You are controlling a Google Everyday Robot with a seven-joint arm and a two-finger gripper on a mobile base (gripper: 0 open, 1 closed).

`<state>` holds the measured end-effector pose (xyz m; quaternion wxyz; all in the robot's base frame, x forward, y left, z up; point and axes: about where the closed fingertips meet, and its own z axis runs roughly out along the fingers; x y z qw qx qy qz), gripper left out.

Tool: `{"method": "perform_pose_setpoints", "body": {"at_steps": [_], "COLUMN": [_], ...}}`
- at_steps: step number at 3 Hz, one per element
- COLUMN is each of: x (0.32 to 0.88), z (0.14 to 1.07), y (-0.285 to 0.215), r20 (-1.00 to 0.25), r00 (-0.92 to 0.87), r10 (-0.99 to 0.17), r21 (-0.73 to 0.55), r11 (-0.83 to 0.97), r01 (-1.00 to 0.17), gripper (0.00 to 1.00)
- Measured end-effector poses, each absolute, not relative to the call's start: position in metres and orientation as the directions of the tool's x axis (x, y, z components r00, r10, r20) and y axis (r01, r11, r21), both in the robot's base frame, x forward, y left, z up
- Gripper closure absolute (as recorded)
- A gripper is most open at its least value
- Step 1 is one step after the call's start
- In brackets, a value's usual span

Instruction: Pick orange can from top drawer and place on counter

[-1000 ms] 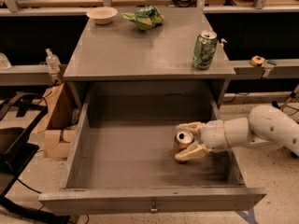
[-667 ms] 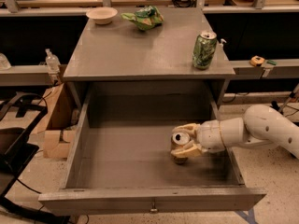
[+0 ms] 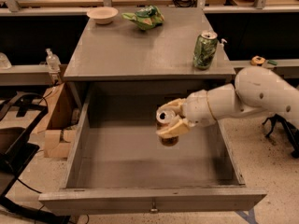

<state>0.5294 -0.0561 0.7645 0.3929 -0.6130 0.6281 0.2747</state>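
Observation:
My gripper (image 3: 169,117) is shut on the orange can (image 3: 167,125), a small tan-orange can with a silver top. It holds the can upright in the air above the middle of the open top drawer (image 3: 140,197), below the level of the counter's front edge. The white arm reaches in from the right. The grey counter (image 3: 135,50) lies behind and above the can.
On the counter stand a dented green can (image 3: 205,50) at the front right, a crumpled green bag (image 3: 145,17) and a white bowl (image 3: 102,15) at the back. A cardboard box (image 3: 58,125) and cables lie on the floor at left.
The gripper has lifted the orange can off the drawer floor and carried it up and to the left, toward the drawer's middle.

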Motion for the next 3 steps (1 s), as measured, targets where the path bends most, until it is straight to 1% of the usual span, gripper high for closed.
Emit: {"method": "perform_pose_setpoints", "body": {"at_steps": [1,2,3], "x": [0.555,0.590,0.645], "z": [0.837,0.903,0.958], "y": [-0.021,0.018,0.050], "r20": [-0.798,-0.787,-0.797], "r00": [0.070,0.059,-0.023], "r10": [-0.599,-0.615,-0.604], "r21": [-0.159,-0.171,-0.179], "r11": [0.097,0.126,0.273], "r01": [-0.983,-0.977,-0.945], "gripper": [1.00,1.00,1.00]}}
